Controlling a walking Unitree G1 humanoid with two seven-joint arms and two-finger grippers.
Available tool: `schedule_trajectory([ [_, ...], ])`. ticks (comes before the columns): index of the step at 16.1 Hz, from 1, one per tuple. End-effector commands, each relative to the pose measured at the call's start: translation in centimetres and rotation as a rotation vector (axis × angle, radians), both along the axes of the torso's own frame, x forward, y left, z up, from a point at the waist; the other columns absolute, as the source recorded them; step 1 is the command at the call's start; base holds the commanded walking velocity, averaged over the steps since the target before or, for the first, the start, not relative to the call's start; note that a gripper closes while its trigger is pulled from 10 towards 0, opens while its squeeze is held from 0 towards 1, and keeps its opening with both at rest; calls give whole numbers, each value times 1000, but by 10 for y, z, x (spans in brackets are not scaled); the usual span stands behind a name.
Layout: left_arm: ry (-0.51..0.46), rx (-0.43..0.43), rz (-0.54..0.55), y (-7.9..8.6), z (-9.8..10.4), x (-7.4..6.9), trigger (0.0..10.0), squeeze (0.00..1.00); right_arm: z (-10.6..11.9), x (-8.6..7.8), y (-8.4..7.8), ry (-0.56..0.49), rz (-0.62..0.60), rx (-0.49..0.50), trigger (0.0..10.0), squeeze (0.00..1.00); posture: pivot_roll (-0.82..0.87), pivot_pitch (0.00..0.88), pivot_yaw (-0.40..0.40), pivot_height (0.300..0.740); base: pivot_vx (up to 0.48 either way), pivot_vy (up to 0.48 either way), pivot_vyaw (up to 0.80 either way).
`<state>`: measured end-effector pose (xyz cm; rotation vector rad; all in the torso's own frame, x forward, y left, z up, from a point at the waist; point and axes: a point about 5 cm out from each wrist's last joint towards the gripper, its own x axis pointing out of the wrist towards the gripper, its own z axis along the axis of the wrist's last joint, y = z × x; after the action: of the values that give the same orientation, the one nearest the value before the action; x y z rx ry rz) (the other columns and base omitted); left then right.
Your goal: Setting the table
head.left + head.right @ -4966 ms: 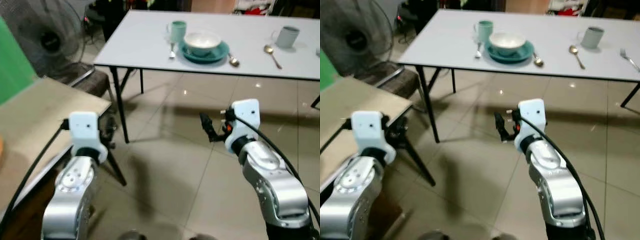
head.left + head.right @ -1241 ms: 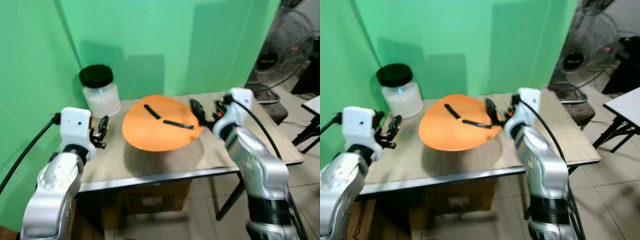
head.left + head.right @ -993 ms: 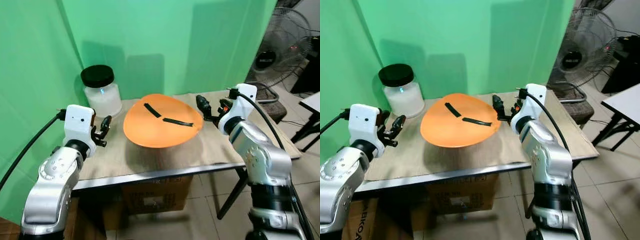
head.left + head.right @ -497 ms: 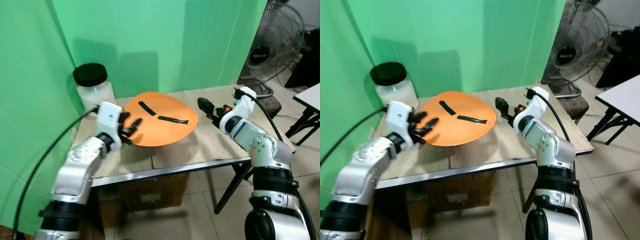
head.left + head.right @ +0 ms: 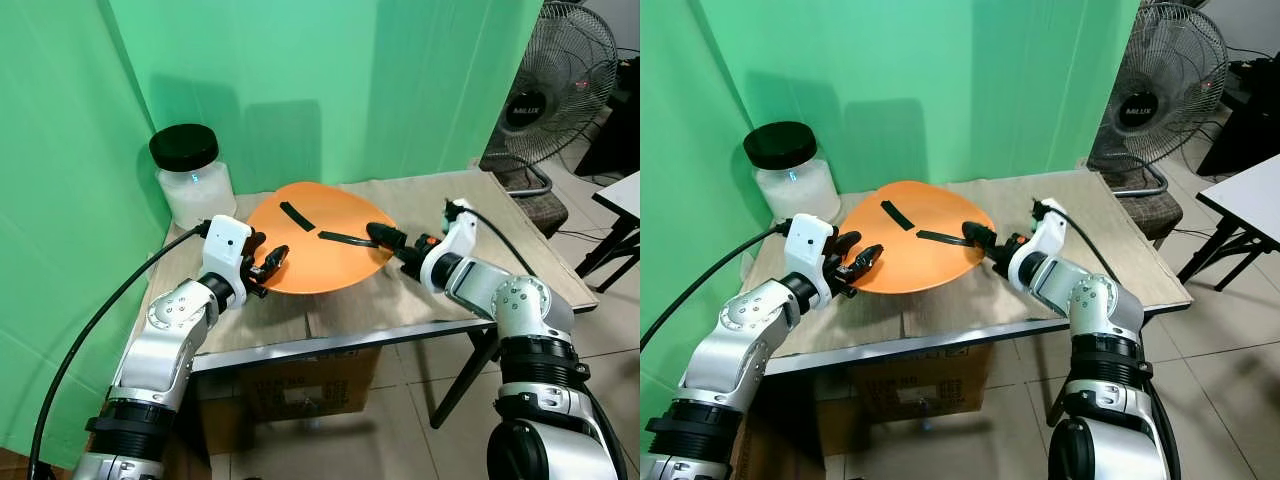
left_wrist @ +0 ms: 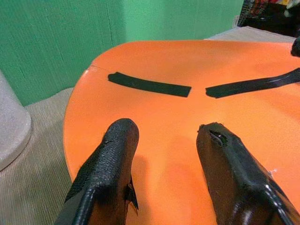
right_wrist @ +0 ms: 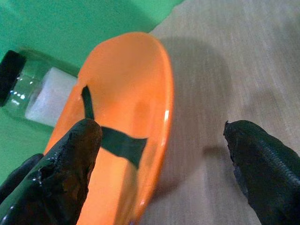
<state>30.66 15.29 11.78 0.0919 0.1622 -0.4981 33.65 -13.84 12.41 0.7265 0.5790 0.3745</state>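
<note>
An orange plate [image 5: 318, 237] sits on a wooden table [image 5: 500, 240] against a green backdrop [image 5: 300, 80]. Two black strips [image 5: 295, 215] are stuck across the plate's inner face. The plate rests near the middle of the table, toward the backdrop.

The left gripper [image 5: 268, 262] is at the plate's left edge. Its fingers [image 6: 110, 164] are spread, and in the left wrist view both lie over the orange surface, just short of the strips. Whether they touch the plate cannot be told.

The right gripper [image 5: 985, 240] is at the plate's right edge. Its fingers [image 7: 70, 168] are spread wide: in the right wrist view one lies over the plate's inner face beside a strip, the other is well out over the bare tabletop, with the plate's rim between them. Contact with the rim cannot be told.

A jar [image 5: 192, 185] with a black lid [image 5: 183, 146] and white contents stands on the table's back left corner, near the plate but apart from it. A standing fan [image 5: 555, 75] is on a chair to the right, beyond the table. A cardboard box [image 5: 300, 385] sits under the table.
</note>
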Motion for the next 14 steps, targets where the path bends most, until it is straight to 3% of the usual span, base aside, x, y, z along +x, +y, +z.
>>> schedule_trajectory([
  [1,-7,19,-5,1,2,3,10000,0,3,0,3,1,11,17,4118,0,-79,0,21,740,0,0,0],
  [2,-12,19,-6,1,2,4,10000,0,4,0,4,6,19,52,0,0,-79,0,20,740,0,0,0],
  [14,-46,28,-18,2,7,10,10000,0,-7,-8,13,72,55,158,0,0,-81,0,16,740,0,0,0],
])
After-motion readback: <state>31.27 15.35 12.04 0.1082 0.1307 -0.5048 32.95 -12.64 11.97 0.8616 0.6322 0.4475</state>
